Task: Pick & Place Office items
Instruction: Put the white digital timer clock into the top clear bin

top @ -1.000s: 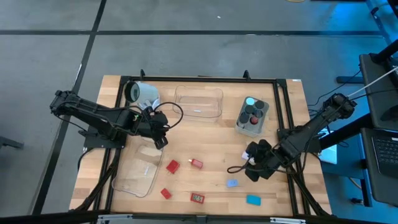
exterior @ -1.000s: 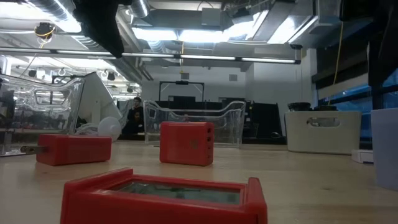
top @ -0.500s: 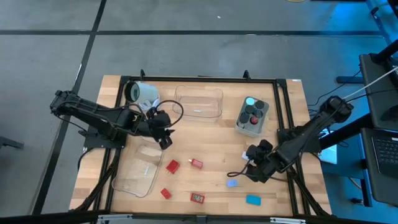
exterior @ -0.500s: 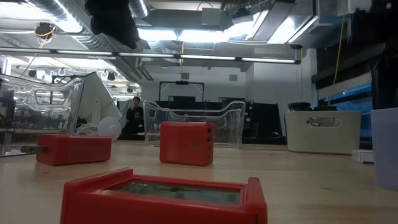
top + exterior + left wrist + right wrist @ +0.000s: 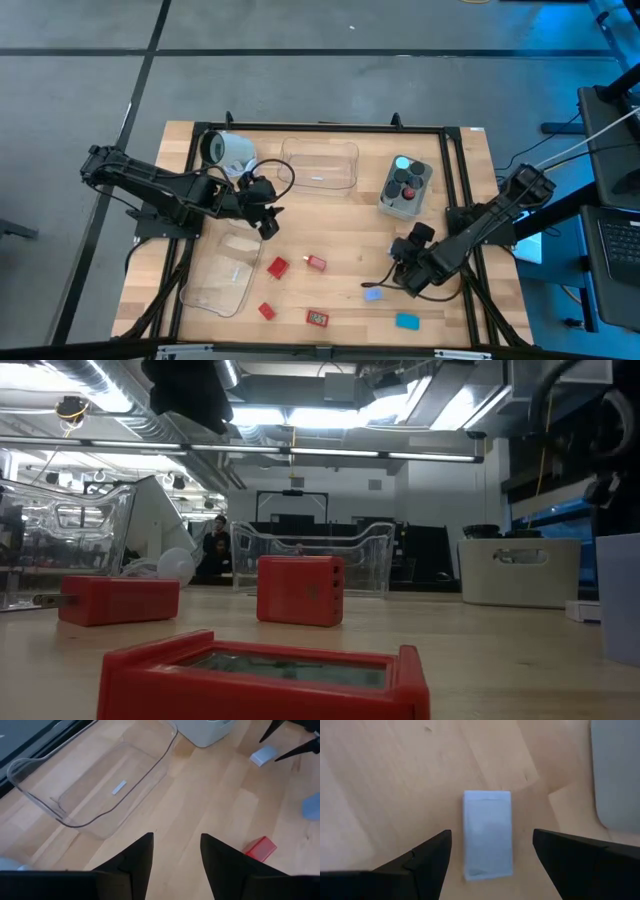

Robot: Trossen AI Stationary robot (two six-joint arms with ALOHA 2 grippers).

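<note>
On the desk (image 5: 350, 240), toward its right front, a pale blue block (image 5: 487, 834) lies flat between the wide-open fingers of the right hand (image 5: 492, 857), which grips nothing. It looks light, stiff and smooth; its long sides seem best to pinch. The left hand (image 5: 176, 851) hovers open near a clear tray (image 5: 100, 785). No writing is legible.

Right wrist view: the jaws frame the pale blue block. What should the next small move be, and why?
Probably a short descent of the right gripper, then closing. The pale blue block lies flat on the table, centred between the open jaws and apart from both fingers, so nothing needs realigning. The left gripper is open, waiting near the clear tray.
</note>
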